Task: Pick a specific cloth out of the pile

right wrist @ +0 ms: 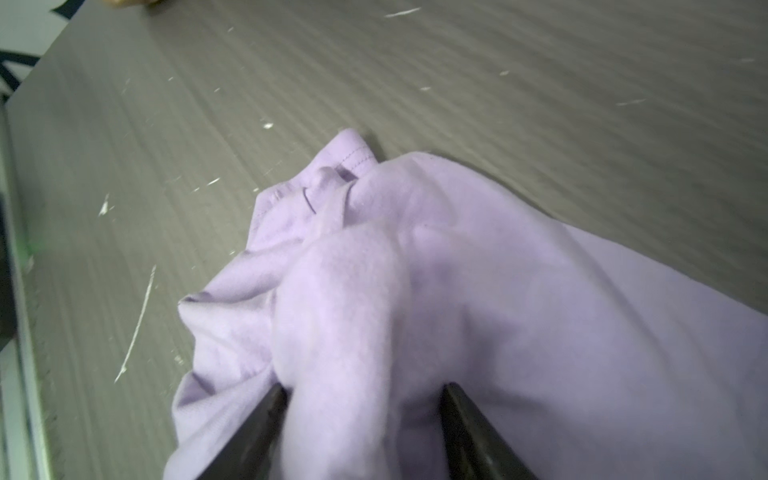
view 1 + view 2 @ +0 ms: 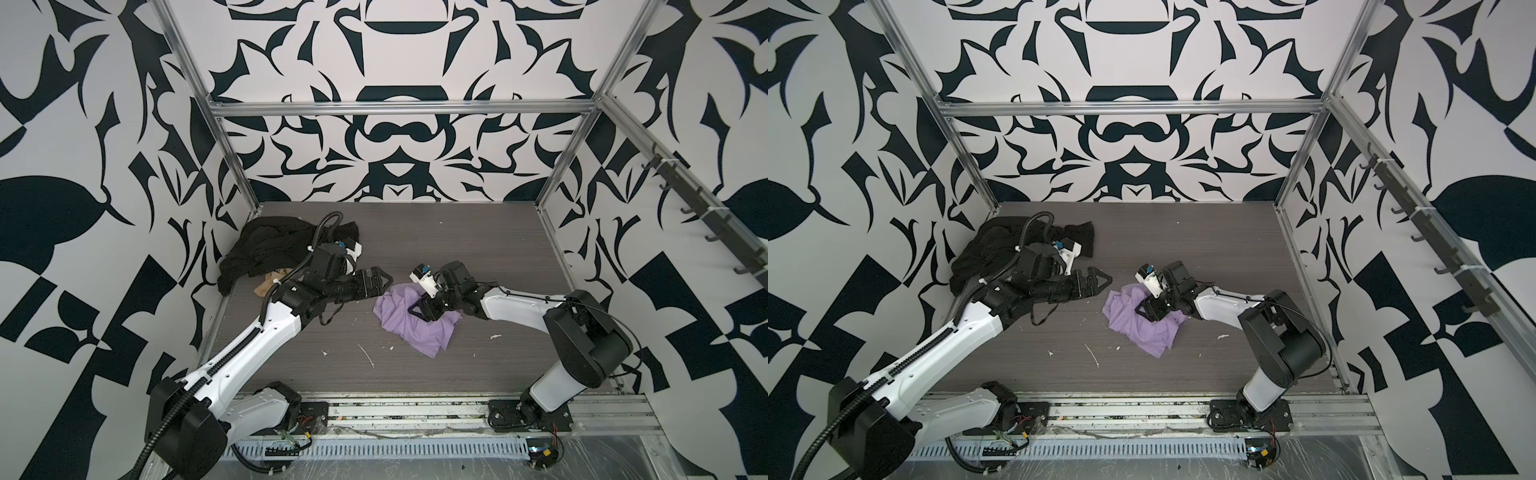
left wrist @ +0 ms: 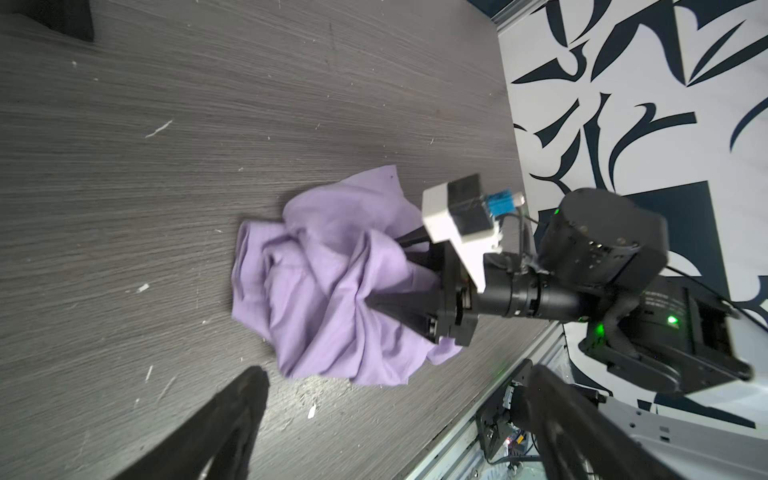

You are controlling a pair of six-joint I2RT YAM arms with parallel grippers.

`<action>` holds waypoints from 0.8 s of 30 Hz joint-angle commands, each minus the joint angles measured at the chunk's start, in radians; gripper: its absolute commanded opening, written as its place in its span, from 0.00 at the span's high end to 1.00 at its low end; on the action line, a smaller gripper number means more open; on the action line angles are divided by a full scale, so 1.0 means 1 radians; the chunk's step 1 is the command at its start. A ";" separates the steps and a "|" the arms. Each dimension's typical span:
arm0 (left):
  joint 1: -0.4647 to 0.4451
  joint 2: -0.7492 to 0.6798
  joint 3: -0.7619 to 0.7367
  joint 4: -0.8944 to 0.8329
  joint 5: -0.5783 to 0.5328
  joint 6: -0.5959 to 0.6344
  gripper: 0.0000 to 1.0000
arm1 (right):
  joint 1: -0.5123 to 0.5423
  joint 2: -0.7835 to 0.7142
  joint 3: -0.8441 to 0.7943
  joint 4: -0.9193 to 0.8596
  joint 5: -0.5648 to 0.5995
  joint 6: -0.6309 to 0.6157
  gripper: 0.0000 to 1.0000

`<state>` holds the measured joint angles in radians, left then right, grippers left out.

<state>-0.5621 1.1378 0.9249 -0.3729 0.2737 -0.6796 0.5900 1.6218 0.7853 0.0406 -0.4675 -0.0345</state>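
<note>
1. Right claw [image 2: 417,309] straddles a fold of the cloth [image 2: 399,328], which lies on the worktop [image 2: 457,249] under it; pinching or not, I cannot tell.
2. Left claw [image 2: 380,281], spread and empty, is just beside the cloth; the right is nearer.

White scraps [image 2: 366,356] on grey tabletop [image 2: 457,249], b/w patterned walls [image 2: 415,54]

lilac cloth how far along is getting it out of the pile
Done: the lilac cloth lies by itself, apart from the black cloth and tan cloth. In hand: the right gripper straddles a fold of it; grip unclear. The left gripper hangs open nearby. Left: probably lifting it clear.
</note>
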 commanded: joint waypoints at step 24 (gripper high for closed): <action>0.006 -0.142 -0.028 -0.041 -0.114 0.015 0.00 | 0.072 0.083 0.300 -0.549 -0.151 -0.495 0.40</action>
<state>-0.5610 1.0077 0.9054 -0.3923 0.1711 -0.6659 0.6506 1.6978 1.0370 -0.4198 -0.6205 -0.4492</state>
